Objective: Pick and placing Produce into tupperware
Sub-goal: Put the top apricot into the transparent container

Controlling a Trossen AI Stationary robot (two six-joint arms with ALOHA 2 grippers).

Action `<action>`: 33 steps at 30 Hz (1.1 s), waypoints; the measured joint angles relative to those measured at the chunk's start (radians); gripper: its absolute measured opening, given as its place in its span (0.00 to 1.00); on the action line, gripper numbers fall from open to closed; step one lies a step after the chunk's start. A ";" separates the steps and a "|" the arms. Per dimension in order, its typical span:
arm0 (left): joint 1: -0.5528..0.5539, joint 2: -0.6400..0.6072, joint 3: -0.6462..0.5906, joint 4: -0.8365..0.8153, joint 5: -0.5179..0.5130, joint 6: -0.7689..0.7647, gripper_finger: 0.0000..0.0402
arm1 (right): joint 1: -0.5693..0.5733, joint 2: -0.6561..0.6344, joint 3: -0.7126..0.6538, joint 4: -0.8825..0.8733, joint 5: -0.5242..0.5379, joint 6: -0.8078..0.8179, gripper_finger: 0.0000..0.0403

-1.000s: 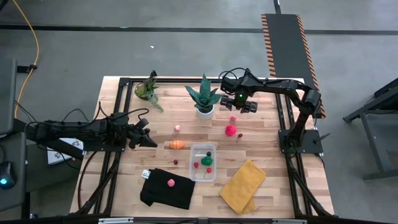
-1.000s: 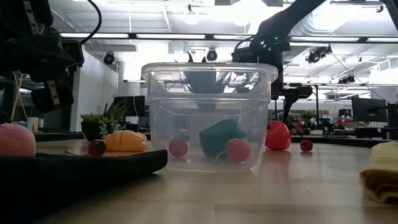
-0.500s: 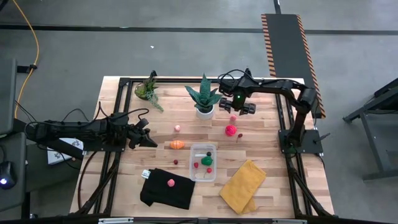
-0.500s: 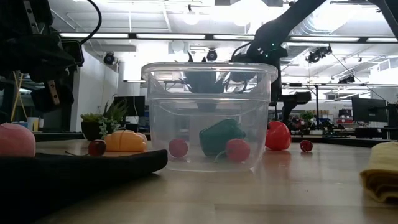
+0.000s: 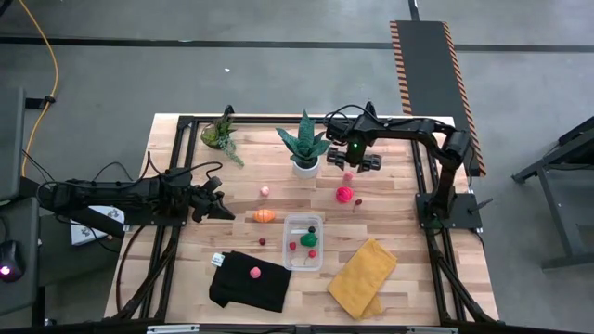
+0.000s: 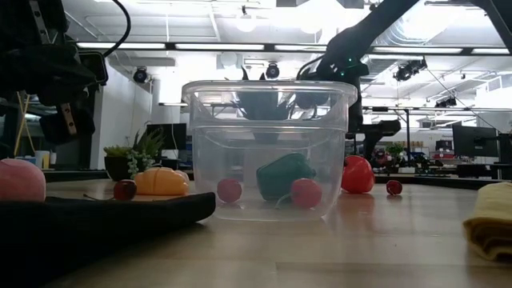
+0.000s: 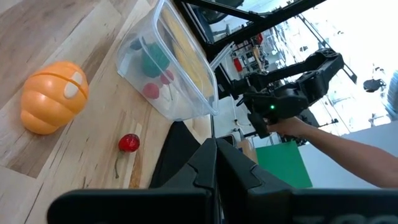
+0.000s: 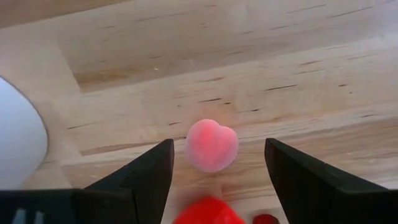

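My right gripper (image 8: 219, 148) is open and points down over a pink peach (image 8: 211, 144) lying on the wooden table. One finger stands on each side of the peach without touching it. In the high view the right gripper (image 5: 351, 165) is just right of the middle, beside the potted plant (image 5: 303, 144). The clear tupperware (image 5: 303, 241) stands near the table's middle and holds a green piece (image 6: 284, 174) and small red pieces (image 6: 306, 192). A red fruit (image 5: 345, 194), an orange one (image 5: 264, 215) and a cherry (image 5: 263, 242) lie around it. My left gripper (image 5: 223, 209) waits shut at the left.
A black cloth (image 5: 249, 281) with a pink piece (image 5: 254, 272) on it lies at the near edge. A yellow cloth (image 5: 362, 276) lies to its right. A second plant (image 5: 221, 133) stands at the far left. A small pink piece (image 5: 264, 191) sits behind the orange fruit.
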 joint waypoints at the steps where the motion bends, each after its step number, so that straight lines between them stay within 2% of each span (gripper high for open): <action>1: 0.000 0.000 0.000 0.000 0.000 0.000 0.00 | 0.000 0.002 0.000 -0.001 0.000 -0.001 0.60; 19: 0.000 0.000 0.000 0.000 0.000 -0.003 0.00 | 0.004 0.004 0.000 0.009 0.020 -0.035 0.60; 33: 0.000 0.000 0.000 0.000 0.001 -0.003 0.00 | 0.017 0.036 -0.001 0.029 -0.007 -0.042 0.60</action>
